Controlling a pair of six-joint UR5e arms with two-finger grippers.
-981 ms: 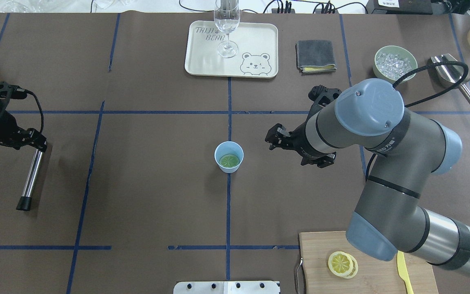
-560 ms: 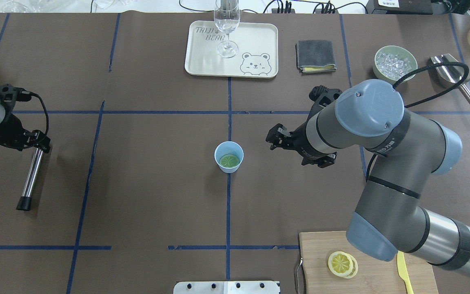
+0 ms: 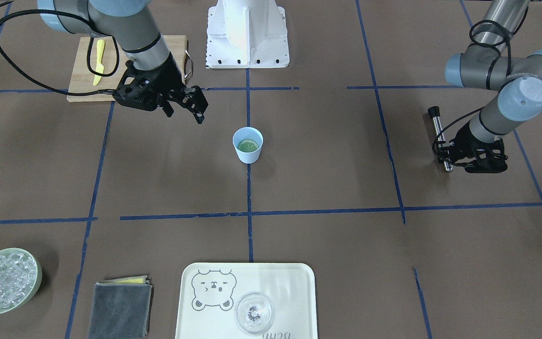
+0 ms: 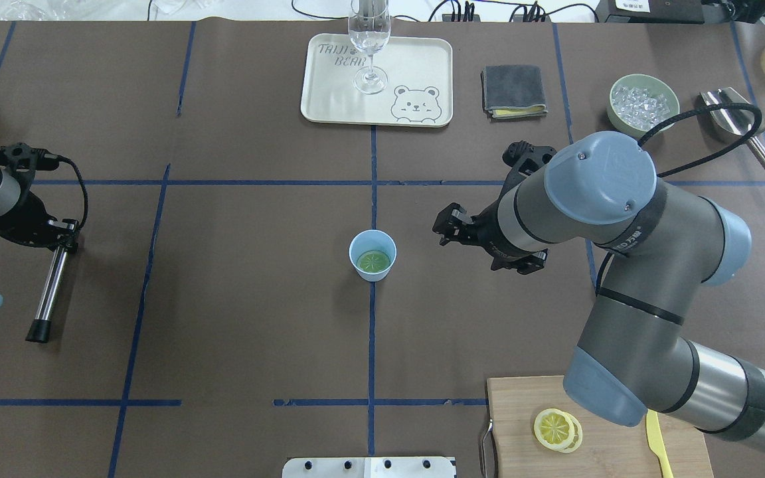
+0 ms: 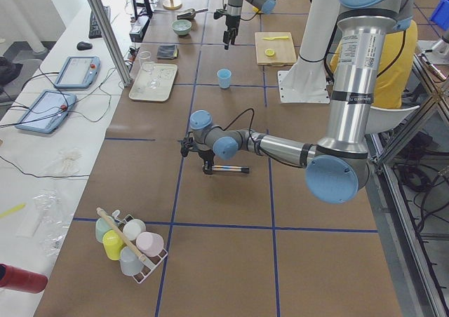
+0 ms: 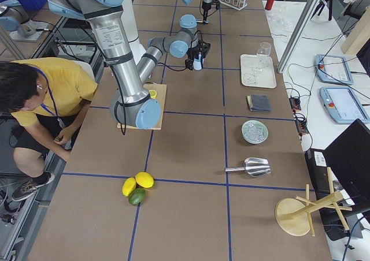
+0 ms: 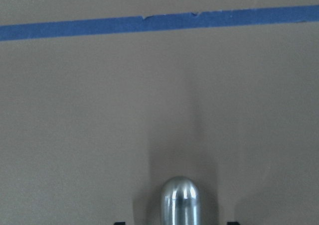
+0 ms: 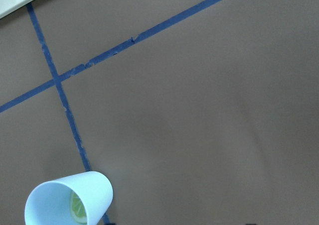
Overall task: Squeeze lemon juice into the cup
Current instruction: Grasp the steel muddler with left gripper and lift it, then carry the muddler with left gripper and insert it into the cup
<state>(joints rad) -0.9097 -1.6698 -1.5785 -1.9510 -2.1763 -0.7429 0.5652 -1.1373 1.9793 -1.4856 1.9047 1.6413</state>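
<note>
Fingers of right gripper [image 3: 185, 112] spread, empty, beside cup [image 3: 248, 156], apart from it. Lemon [image 3: 247, 146] lies flat inside cup, but squeeze is still to come. Left gripper [image 3: 447, 162] fingers seemingly parted astride metal rod [image 3: 440, 139] lying on table.

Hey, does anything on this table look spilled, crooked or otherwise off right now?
No spill or tipping shows. One oddity: a whole thin round lemon slice lies flat at the bottom of the upright small light-blue plastic cup, looking greenish, which is odd if only juice was wanted.
</note>
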